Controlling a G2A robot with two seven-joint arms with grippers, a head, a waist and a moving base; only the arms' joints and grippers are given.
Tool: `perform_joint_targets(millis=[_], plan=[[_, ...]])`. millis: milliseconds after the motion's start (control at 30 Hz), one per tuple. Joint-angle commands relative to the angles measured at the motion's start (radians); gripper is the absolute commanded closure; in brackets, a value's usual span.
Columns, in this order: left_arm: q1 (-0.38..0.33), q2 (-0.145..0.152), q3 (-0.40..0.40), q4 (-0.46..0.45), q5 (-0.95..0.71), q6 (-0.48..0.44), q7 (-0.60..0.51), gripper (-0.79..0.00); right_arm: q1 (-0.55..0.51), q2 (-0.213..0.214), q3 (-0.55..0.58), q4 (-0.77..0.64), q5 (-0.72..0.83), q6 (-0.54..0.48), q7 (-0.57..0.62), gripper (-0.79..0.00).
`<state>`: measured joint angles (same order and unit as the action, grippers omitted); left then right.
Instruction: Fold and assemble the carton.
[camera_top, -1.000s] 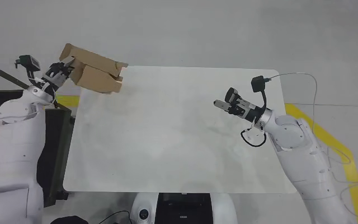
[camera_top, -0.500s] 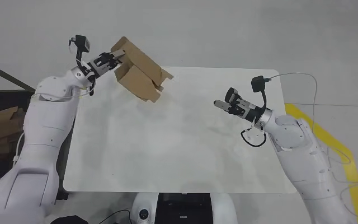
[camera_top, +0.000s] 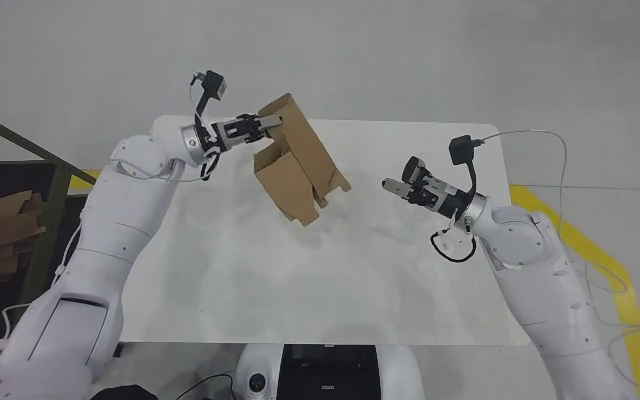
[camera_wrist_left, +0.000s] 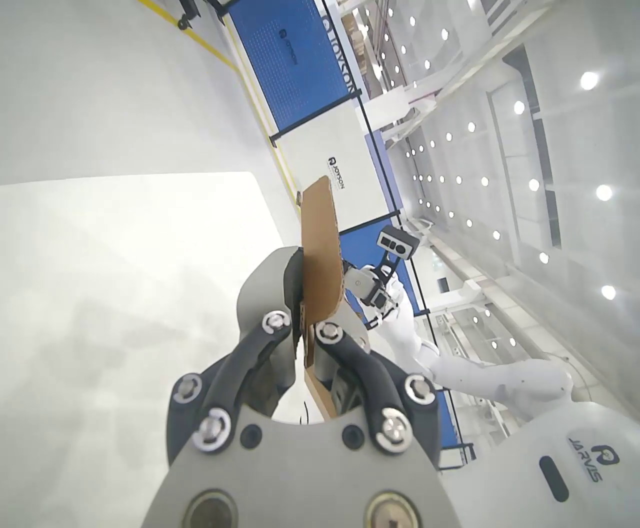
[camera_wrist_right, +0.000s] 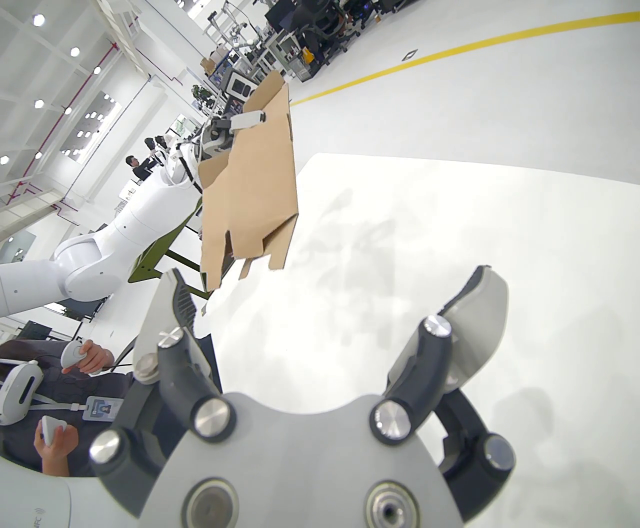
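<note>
Carton, brown cardboard, partly unfolded: held up at upper centre of the top view.
Carton (camera_top: 297, 165): long axis runs diagonally from upper left to lower right, flapped end pointing lower right, above the white table (camera_top: 300, 300). Left gripper (camera_top: 266, 122): clamped tight on the carton's upper-left edge. Right gripper (camera_top: 390, 186): jaws spread wide, nothing held, right of centre, well apart from the carton.

Brown carton (camera_top: 298, 168), white table (camera_top: 300, 290)
</note>
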<state>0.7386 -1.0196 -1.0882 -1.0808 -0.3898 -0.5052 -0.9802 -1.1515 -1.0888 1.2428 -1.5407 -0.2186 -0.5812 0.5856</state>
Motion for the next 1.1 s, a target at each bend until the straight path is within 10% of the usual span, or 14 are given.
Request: perform_joint_targets(millis=[0, 1067], plan=[[0.0, -0.002, 0.005, 0.001, -0.004, -0.004, -0.019, 0.0, 0.0, 0.0, 0.0, 0.0, 0.0, 0.0, 0.0, -0.785], [0.016, -0.01, 0.009, -0.028, -0.025, 0.011, -0.087, 0.0, 0.0, 0.0, 0.0, 0.0, 0.0, 0.0, 0.0, -0.785]])
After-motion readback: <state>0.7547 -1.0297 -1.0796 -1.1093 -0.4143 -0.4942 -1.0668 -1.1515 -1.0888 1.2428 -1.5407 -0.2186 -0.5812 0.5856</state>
